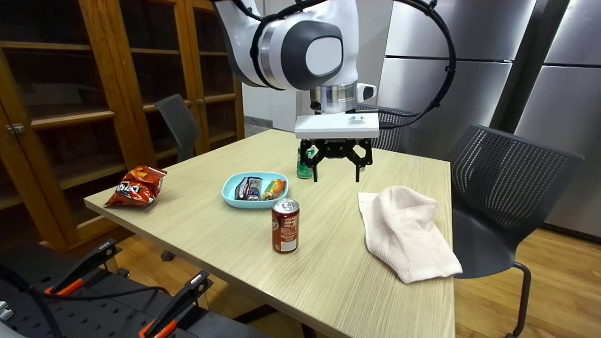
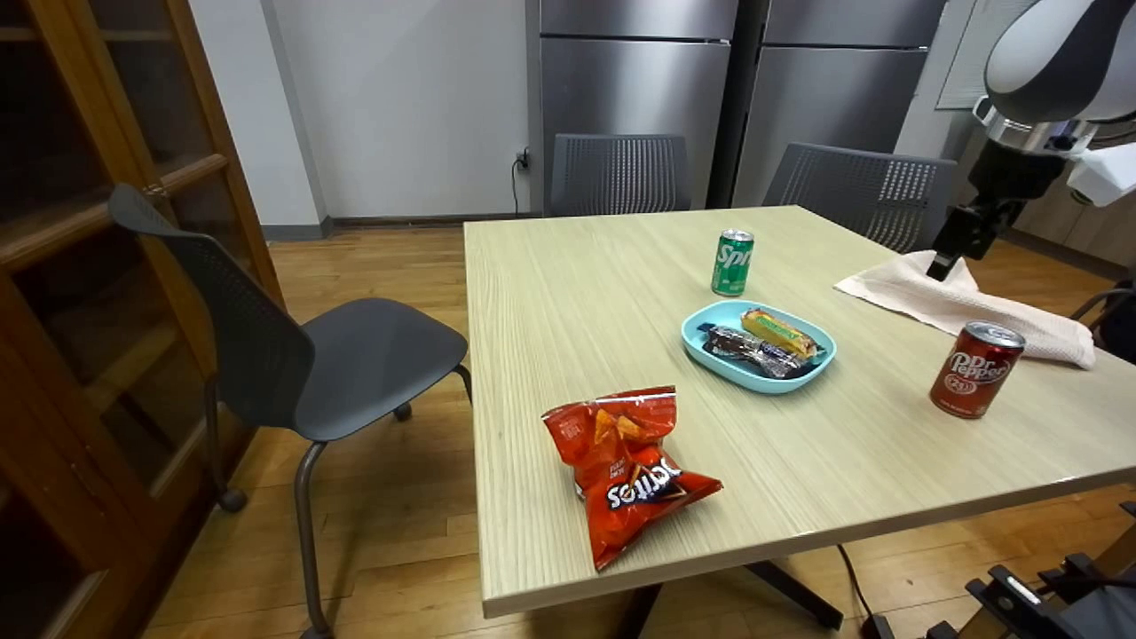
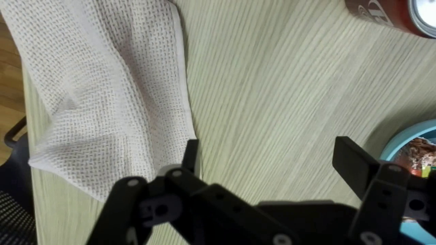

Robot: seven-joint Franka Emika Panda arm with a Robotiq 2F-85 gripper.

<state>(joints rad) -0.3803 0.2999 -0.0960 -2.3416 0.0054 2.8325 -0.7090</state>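
Observation:
My gripper [image 1: 336, 180] is open with nothing between its fingers, above the table. It also shows in an exterior view [image 2: 942, 266] and in the wrist view [image 3: 267, 147]. A crumpled pinkish-white towel [image 1: 407, 234] is nearest; in the wrist view the towel [image 3: 102, 112] lies under and beyond the left finger. A light blue bowl [image 1: 256, 204] holds silver-and-dark wrapped bars [image 1: 254, 188] and a yellow-orange one [image 1: 274, 189]. In the wrist view the bowl [image 3: 395, 144] is partly hidden behind the right finger. A red-brown Dr Pepper can [image 1: 285, 227] stands upright.
A green Sprite can [image 2: 732, 264] stands behind the bowl, partly hidden by the gripper in an exterior view [image 1: 304, 170]. A red Doritos bag [image 2: 626, 475] lies near the table's [image 2: 568, 311] corner. Chairs [image 1: 497, 206] stand around the table. Black clamps [image 1: 181, 300] sit by the near edge.

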